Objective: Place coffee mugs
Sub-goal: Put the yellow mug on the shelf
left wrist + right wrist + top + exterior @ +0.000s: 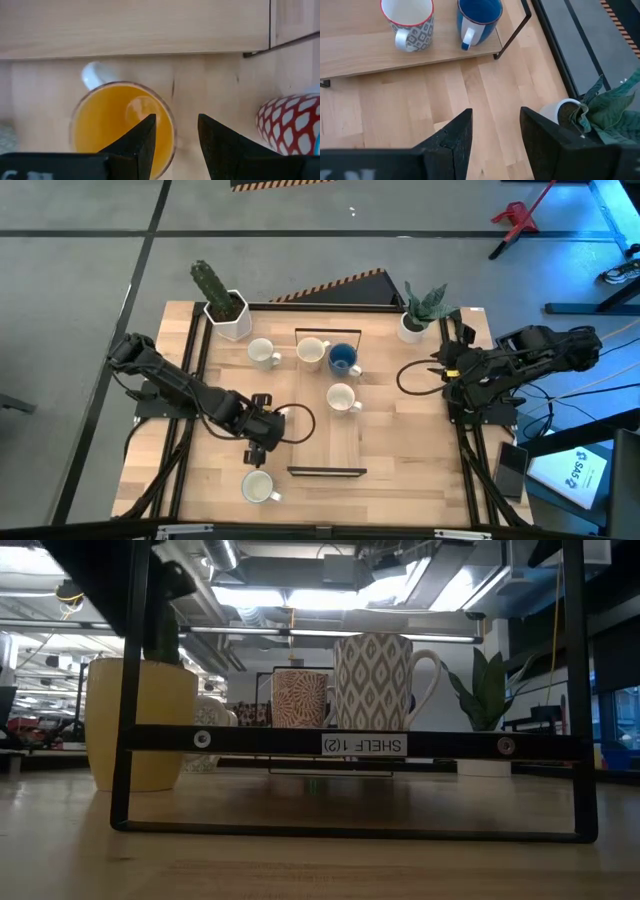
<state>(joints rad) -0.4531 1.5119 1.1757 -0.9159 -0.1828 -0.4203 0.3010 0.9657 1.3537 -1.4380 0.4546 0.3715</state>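
A mug with an orange inside and a white handle (122, 125) stands on the table just left of the shelf; it is also in the high view (259, 486). My left gripper (176, 120) is open above it. In the wrist view one finger shows over the mug's opening and the other beyond its rim. In the high view the left gripper (258, 452) sits right over the mug, mostly hiding it. A white mug (312, 350), a blue mug (343, 358) and another white mug (341, 397) stand on the shelf board. One more white mug (264, 352) stands left of the shelf. My right gripper (496, 112) is open over the table's right side (438, 365).
The black-framed shelf (328, 472) stands mid-table, its label bar (365, 744) facing the low view. A cactus pot (226, 310) and a leafy plant pot (565, 112) stand at the far corners. A red-and-white patterned mug (292, 122) is beside the left gripper. A black cable (410, 380) loops near the right arm.
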